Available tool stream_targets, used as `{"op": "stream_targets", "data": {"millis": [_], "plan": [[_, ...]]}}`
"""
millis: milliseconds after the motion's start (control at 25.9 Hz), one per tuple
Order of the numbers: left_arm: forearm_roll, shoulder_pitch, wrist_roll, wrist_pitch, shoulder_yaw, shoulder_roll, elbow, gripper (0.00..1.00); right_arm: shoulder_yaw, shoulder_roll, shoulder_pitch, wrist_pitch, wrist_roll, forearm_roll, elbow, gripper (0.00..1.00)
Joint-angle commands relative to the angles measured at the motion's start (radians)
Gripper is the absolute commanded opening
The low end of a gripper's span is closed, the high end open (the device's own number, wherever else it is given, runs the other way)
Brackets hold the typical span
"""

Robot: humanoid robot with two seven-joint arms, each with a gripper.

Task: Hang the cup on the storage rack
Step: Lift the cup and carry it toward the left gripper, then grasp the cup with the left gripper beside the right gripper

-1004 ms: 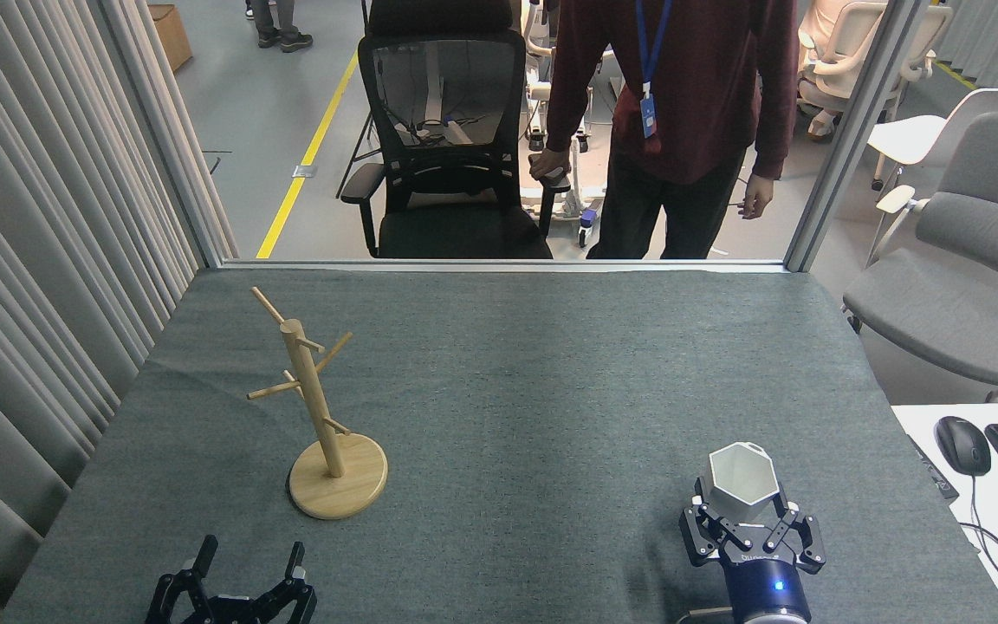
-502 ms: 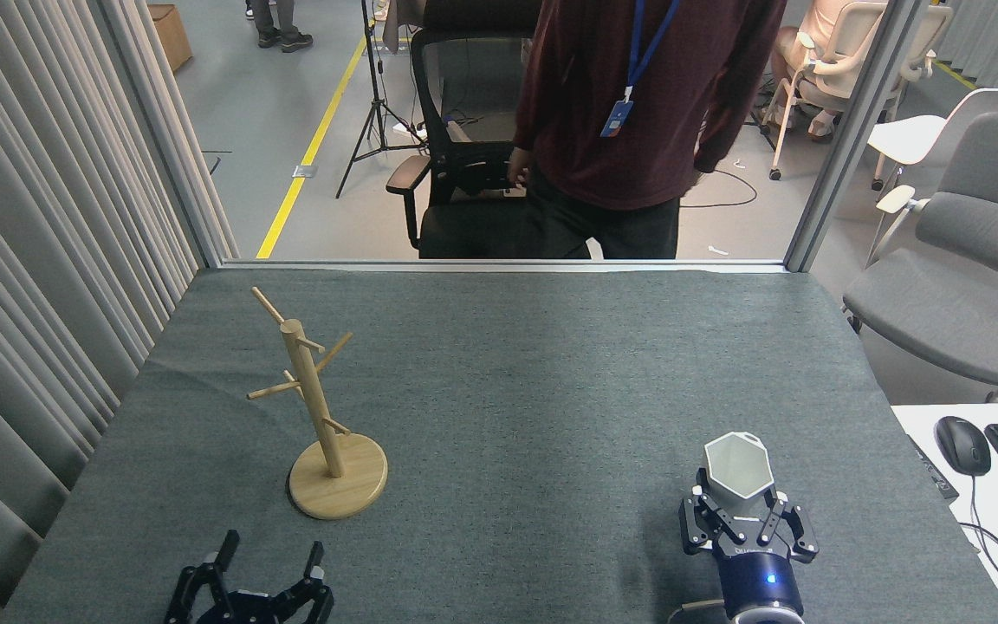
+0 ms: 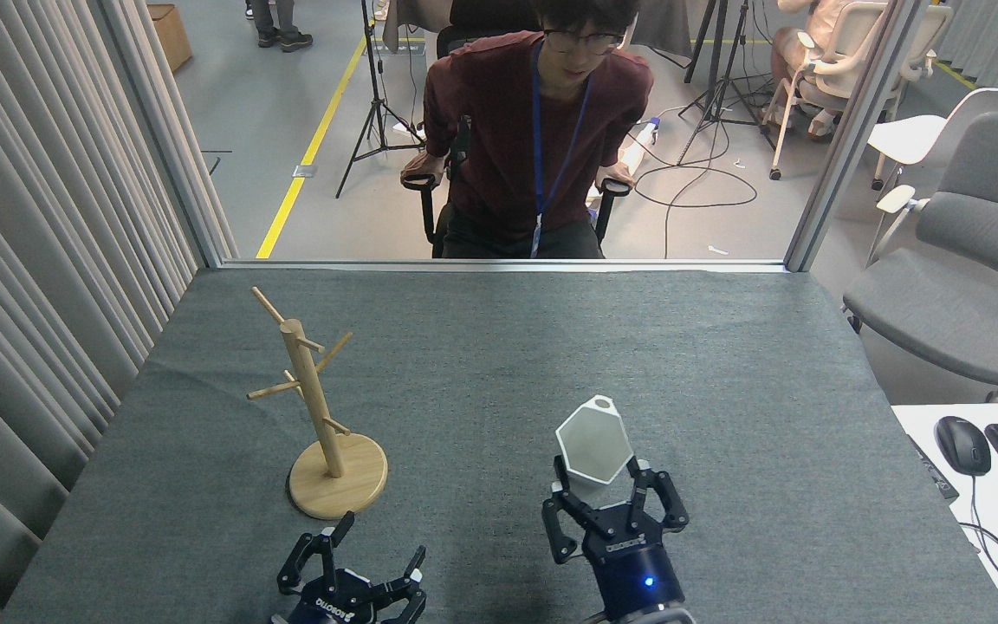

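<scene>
Cup carried in from the right, now near table centre.

Your right gripper (image 3: pixel 610 503) grips the white hexagonal cup (image 3: pixel 594 440), having swung leftward toward table centre; the rim tab with its hole points away from you. Your left gripper (image 3: pixel 352 568) has moved right, fingers spread and empty. Beyond it, the wooden mug tree (image 3: pixel 317 407) stands untouched, left of the cup. A person (image 3: pixel 534 130) now sits behind the table.
</scene>
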Motion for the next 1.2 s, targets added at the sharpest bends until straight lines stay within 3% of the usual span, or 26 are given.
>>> {"op": "stream_targets", "data": {"millis": [0, 154, 618, 1158], "plan": [[-0.027, -0.013, 0.005, 0.017, -0.055, -0.023, 0.007, 0.99, 0.057, 0.037, 0.056, 0.001, 0.004, 0.035, -0.038, 0.52], [-0.088, -0.012, 0.013, 0.020, -0.116, -0.063, -0.030, 0.99, 0.100, 0.080, 0.083, 0.001, 0.002, 0.082, -0.042, 0.52], [-0.128, -0.002, 0.025, 0.035, -0.196, -0.104, -0.028, 0.99, 0.189, 0.095, 0.122, 0.028, 0.002, 0.110, -0.071, 0.52], [-0.128, -0.002, 0.027, 0.037, -0.191, -0.103, -0.026, 0.99, 0.189, 0.062, 0.220, 0.027, 0.001, 0.113, -0.163, 0.54]]}}
